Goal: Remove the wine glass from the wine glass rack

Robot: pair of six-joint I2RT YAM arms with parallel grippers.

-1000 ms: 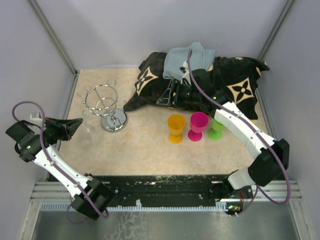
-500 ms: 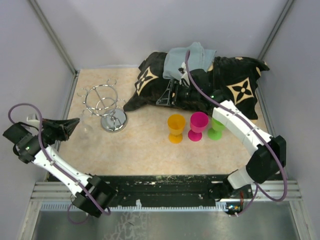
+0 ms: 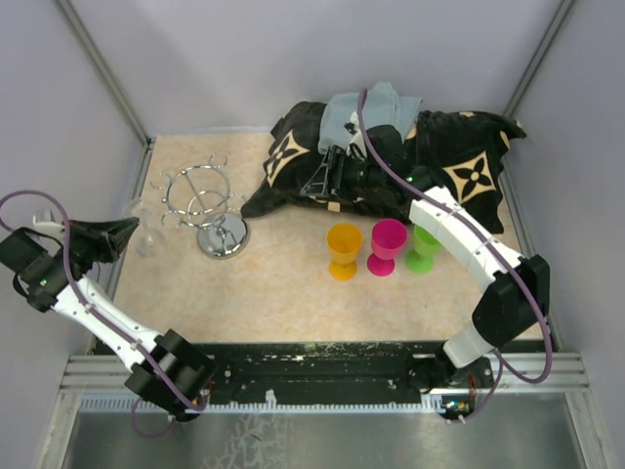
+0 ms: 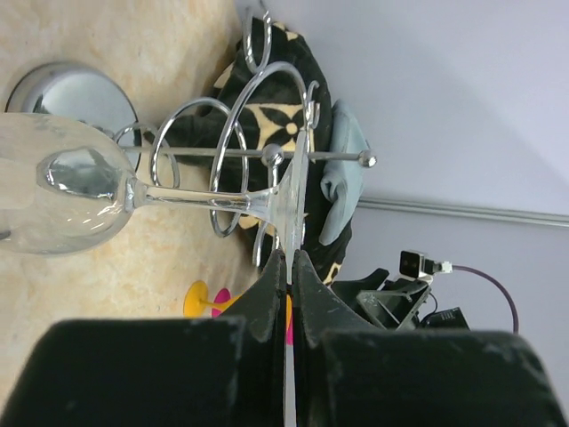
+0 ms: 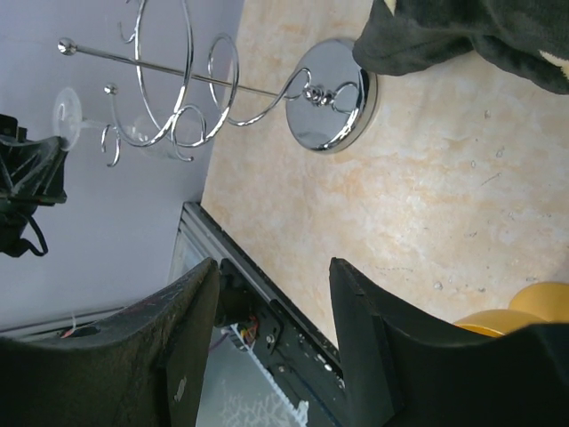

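The chrome wine glass rack (image 3: pixel 208 207) stands at the table's back left on its round mirror base (image 5: pixel 333 93). A clear wine glass (image 4: pixel 62 191) hangs upside down in the air just left of the rack's loops (image 4: pixel 218 169), bowl toward the table. My left gripper (image 4: pixel 290 260) is shut on the rim of its foot (image 4: pixel 289 200). From above, that gripper (image 3: pixel 127 233) sits at the table's left edge with the glass (image 3: pixel 147 237) at its tip. My right gripper (image 5: pixel 274 267) is open and holds nothing, hovering (image 3: pixel 327 181) over the black bag.
A black patterned bag (image 3: pixel 439 161) with a grey cloth (image 3: pixel 366 115) fills the back right. Orange (image 3: pixel 344 249), pink (image 3: pixel 388 244) and green (image 3: pixel 423 249) cups stand mid-right. Walls close in on the left, back and right.
My left arm has drawn back to the left with the glass in it, away from the rack's ring. The right gripper has shifted slightly over the bag.
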